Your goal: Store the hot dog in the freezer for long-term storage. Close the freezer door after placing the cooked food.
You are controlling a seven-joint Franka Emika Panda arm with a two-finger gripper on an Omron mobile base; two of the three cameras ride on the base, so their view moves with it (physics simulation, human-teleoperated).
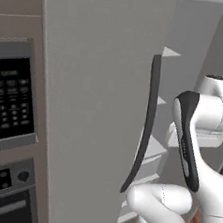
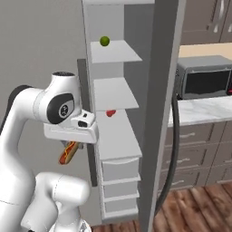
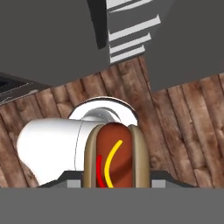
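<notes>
The hot dog [image 2: 68, 153], an orange-brown bun with a red sausage, hangs from my gripper [image 2: 74, 146], which is shut on it just left of the freezer's white shelves [image 2: 117, 136]. In the hand view the hot dog [image 3: 114, 157] sits between the jaws of my gripper [image 3: 114, 180], above the wooden floor. The freezer door [image 1: 94, 106] stands open, its long dark handle [image 1: 146, 124] facing away from me. From the right base view the freezer door [image 2: 158, 113] is seen edge-on to the right of the shelves.
A small green ball [image 2: 104, 41] lies on an upper shelf and a red item [image 2: 110, 113] on a middle one, with white drawers [image 2: 119, 181] below. A toaster oven [image 2: 204, 78] stands on the counter at right. A black built-in oven [image 1: 8, 103] is at left.
</notes>
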